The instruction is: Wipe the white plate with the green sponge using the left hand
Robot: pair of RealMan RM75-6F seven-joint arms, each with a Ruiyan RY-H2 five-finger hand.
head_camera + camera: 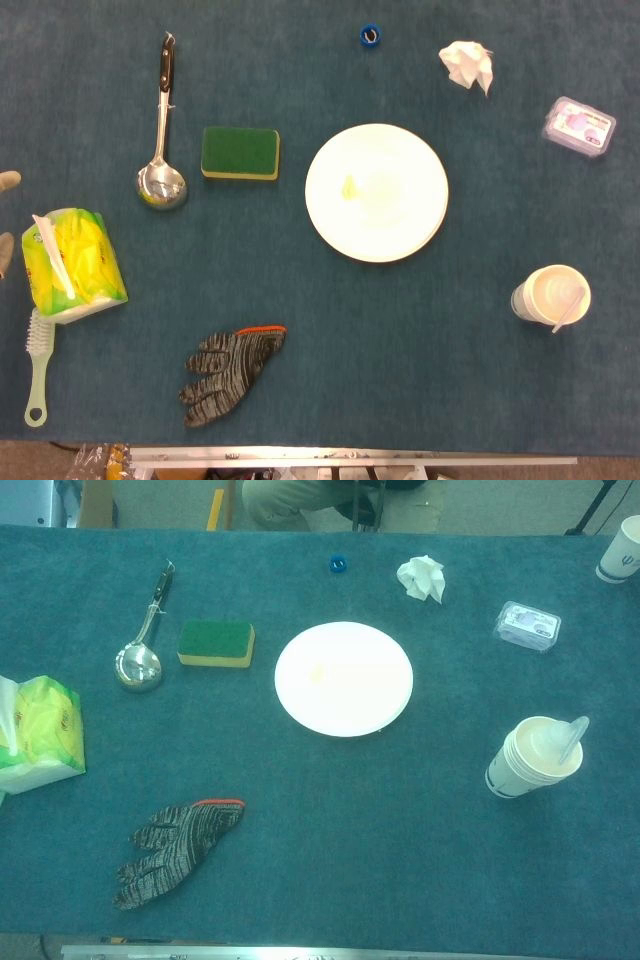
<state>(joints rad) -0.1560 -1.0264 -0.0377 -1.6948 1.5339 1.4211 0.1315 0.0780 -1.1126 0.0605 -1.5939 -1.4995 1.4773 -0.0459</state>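
The green sponge [240,152] [216,642], with a yellow underside, lies flat on the blue cloth, just left of the white plate [377,192] [343,678]. A small yellowish smear [349,187] marks the plate left of its centre. Of my left hand only two pale fingertips [9,181] show, at the left edge of the head view. They are spread apart, hold nothing, and are far left of the sponge. The chest view does not show that hand. My right hand is in neither view.
A metal ladle [161,185] lies left of the sponge. A yellow-green tissue pack [72,264], a brush [38,365] and a grey glove [230,372] lie at the front left. On the right are a cup with a spoon [551,297], a plastic box [579,128] and a crumpled tissue [467,64].
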